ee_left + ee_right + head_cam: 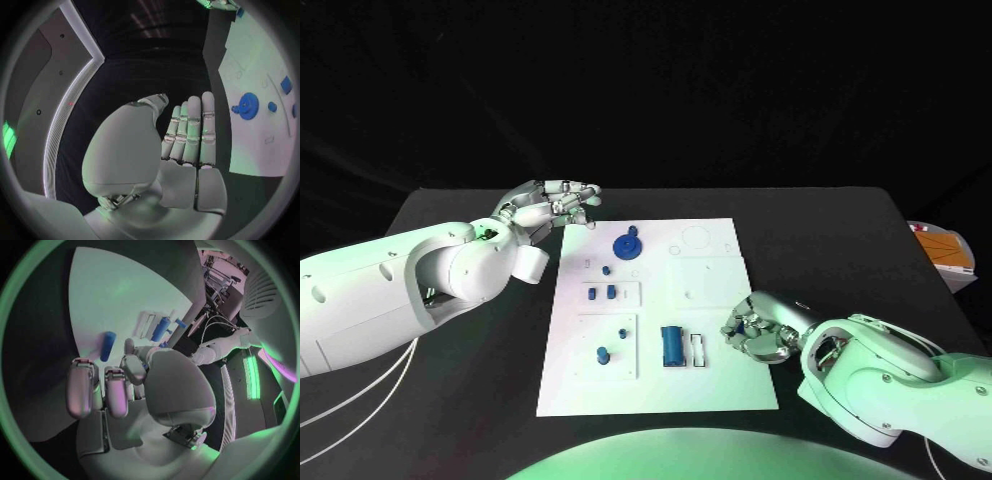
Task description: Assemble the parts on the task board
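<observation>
The white task board (pixel 711 385) lies in the middle of the black table. On it are a blue gear (pixel 629 245), several small blue pegs (pixel 599 293) and a blue cylinder (pixel 672 345). My left hand (pixel 553 207) hovers over the table just beyond the board's far left corner. Its fingers (pixel 190 132) are stretched out side by side and hold nothing; the gear (pixel 248 106) lies off to one side. My right hand (pixel 759 332) sits at the board's right edge, level with the cylinder (pixel 107 346). Its fingers (pixel 115 390) are curled shut, and I see something blue between them.
An orange and white box (pixel 945 252) stands at the table's right edge. The board's near edge (pixel 661 395) is bare white. Black table (pixel 819 230) surrounds the board on all sides.
</observation>
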Motion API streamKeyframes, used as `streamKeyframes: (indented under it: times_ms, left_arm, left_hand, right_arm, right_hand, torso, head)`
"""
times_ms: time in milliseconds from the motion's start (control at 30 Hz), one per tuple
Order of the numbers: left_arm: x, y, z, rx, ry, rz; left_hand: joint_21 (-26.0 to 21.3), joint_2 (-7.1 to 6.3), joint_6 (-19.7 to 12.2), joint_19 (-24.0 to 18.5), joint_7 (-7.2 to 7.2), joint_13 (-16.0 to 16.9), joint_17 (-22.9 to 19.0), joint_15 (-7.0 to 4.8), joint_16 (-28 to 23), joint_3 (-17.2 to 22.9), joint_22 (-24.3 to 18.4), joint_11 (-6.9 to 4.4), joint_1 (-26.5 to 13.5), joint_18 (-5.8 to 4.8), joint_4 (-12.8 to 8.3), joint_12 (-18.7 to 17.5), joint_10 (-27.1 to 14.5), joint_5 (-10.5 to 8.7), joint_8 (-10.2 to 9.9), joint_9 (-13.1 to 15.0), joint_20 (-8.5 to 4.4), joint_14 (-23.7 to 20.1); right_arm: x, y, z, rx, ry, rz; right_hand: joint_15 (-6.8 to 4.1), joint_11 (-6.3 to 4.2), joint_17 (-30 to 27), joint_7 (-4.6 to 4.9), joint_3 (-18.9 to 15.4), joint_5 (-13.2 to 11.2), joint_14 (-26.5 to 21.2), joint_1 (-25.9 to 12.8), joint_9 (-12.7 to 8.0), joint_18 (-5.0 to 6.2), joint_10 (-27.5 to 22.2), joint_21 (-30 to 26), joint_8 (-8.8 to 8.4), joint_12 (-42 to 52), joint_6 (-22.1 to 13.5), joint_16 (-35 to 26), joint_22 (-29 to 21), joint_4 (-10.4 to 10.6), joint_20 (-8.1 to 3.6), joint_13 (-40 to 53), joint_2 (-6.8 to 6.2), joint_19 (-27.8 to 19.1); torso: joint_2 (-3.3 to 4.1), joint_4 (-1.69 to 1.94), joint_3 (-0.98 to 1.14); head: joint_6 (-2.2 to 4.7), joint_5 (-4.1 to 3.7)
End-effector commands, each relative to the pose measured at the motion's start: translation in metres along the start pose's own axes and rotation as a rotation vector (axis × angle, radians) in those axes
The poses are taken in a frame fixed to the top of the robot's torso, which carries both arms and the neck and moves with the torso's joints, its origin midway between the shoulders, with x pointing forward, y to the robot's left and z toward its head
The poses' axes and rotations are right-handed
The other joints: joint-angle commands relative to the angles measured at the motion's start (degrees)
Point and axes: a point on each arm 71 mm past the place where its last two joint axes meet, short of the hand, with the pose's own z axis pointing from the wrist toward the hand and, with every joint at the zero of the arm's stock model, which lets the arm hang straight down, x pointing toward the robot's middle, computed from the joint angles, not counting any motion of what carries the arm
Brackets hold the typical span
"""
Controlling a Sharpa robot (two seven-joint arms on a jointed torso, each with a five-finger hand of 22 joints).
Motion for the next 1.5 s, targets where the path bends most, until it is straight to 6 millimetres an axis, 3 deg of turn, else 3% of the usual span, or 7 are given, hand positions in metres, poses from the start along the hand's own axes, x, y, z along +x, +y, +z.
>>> streamKeyframes:
  times_ms: [33, 500, 633, 833, 967, 1167, 1500]
  left_arm:
    - [0.003, -0.001, 0.0, 0.007, 0.022, -0.001]
    - [0.002, -0.001, 0.0, 0.006, 0.019, 0.001]
    - [0.002, -0.001, 0.0, 0.007, 0.02, 0.003]
    - [0.002, -0.001, 0.0, 0.007, 0.019, 0.004]
    - [0.002, -0.001, 0.0, 0.008, 0.02, 0.004]
    - [0.003, -0.001, 0.001, 0.008, 0.022, 0.003]
    - [0.004, -0.001, 0.001, 0.008, 0.025, 0.003]
  left_hand:
    - [-0.3, 0.01, -0.28, -0.08, 0.33, 0.02, -0.09, 0.11, 0.06, 0.29, -0.06, -0.09, 0.51, 0.68, -0.05, 0.3, -0.38, 0.22, 0.25, 0.08, 0.22, -0.37]
    - [-0.3, 0.01, -0.28, -0.08, 0.33, 0.02, -0.09, 0.11, 0.06, 0.29, -0.06, -0.09, 0.51, 0.68, -0.05, 0.3, -0.38, 0.22, 0.25, 0.08, 0.22, -0.37]
    - [-0.3, -0.05, -0.36, -0.07, 0.36, -0.01, -0.11, 0.11, 0.07, 0.33, -0.04, -0.07, 0.63, 0.68, -0.16, 0.31, -0.49, 0.22, 0.24, 0.08, 0.2, -0.39]
    - [-0.3, -0.05, -0.36, -0.07, 0.36, -0.01, -0.11, 0.11, 0.07, 0.33, -0.04, -0.07, 0.63, 0.68, -0.16, 0.31, -0.49, 0.22, 0.24, 0.08, 0.2, -0.39]
    - [-0.3, -0.05, -0.36, -0.07, 0.36, -0.01, -0.11, 0.11, 0.07, 0.33, -0.04, -0.07, 0.63, 0.68, -0.16, 0.31, -0.49, 0.22, 0.24, 0.08, 0.2, -0.39]
    - [-0.3, -0.05, -0.36, -0.07, 0.36, -0.01, -0.11, 0.11, 0.07, 0.33, -0.04, -0.07, 0.63, 0.68, -0.16, 0.31, -0.49, 0.22, 0.24, 0.08, 0.2, -0.39]
    - [-0.3, -0.05, -0.36, -0.07, 0.36, -0.01, -0.11, 0.11, 0.07, 0.33, -0.04, -0.07, 0.63, 0.68, -0.16, 0.31, -0.49, 0.22, 0.24, 0.08, 0.2, -0.39]
  right_arm:
    - [0.002, 0.0, 0.001, 0.007, 0.022, 0.036]
    - [-0.004, -0.005, 0.001, -0.002, -0.027, -0.02]
    - [-0.009, -0.007, 0.0, -0.027, -0.051, -0.038]
    - [-0.019, -0.007, -0.001, -0.068, -0.082, -0.08]
    - [-0.023, -0.008, -0.002, -0.095, -0.098, -0.116]
    - [-0.027, -0.006, -0.002, -0.154, -0.138, -0.189]
    - [-0.023, 0.002, 0.005, -0.212, -0.129, -0.296]
  right_hand:
    - [0.44, -0.6, 10.94, -0.14, 5.61, -0.42, 5.27, 1.04, 0.15, -0.51, 0.86, 0.02, 0.09, -0.15, -0.53, 0.28, 11.92, -6.24, 0.32, 8.35, -1.88, 2.17]
    - [0.25, -0.92, 10.91, -0.67, 4.62, -2.63, 5.27, -1.94, 1.22, -0.46, 0.86, -0.23, 0.78, -0.24, -0.83, 0.26, 11.85, -7.92, 0.28, 8.34, -2.74, 2.08]
    - [0.18, -1.01, 10.88, -0.83, 4.1, -3.24, 5.26, -2.57, 1.31, -0.42, 0.76, -0.48, 0.82, -0.29, -0.84, 0.24, 11.79, -8.15, 0.22, 8.35, -3.04, 2.0]
    - [0.16, -0.97, 10.87, -0.73, 3.1, -2.97, 5.26, -3.19, 0.92, -0.4, 0.71, -0.64, 0.3, 0.25, -0.97, 0.23, 11.75, -8.62, 0.18, 8.79, -3.61, 1.94]
    - [0.59, -0.38, 10.76, 0.08, 2.62, -3.08, 5.23, -3.41, -0.17, -0.37, 0.54, -1.03, -1.33, 0.89, -1.98, 0.19, 11.67, -9.19, 0.39, 9.33, -3.89, 1.81]
    - [1.65, 0.88, 10.68, 1.61, 1.9, -3.77, 5.21, -4.08, -2.17, -0.32, 0.04, -1.55, -4.58, 1.54, -4.04, 0.15, 11.55, -9.62, 1.18, 9.9, -4.77, 1.63]
    - [2.73, 2.12, 10.33, 3.02, 1.33, -6.34, 5.11, -2.34, -4.03, -0.14, -0.9, -2.56, -8.02, 1.86, -5.74, 0.01, 11.34, -11.53, 2.22, 10.1, -6.17, 1.29]
  torso:
    - [0.0, -0.02, 0.0]
    - [-0.01, -0.17, 0.08]
    - [-0.05, -0.06, 0.13]
    - [0.0, -0.08, 0.13]
    - [0.01, -0.11, 0.03]
    - [-0.02, -0.02, 0.05]
    - [0.01, 0.03, -0.03]
  head:
    - [-0.12, 0.02]
    - [-0.08, 0.07]
    - [0.04, -0.1]
    - [0.2, -0.08]
    - [0.28, -0.22]
    - [0.44, -0.36]
    - [0.67, -0.49]
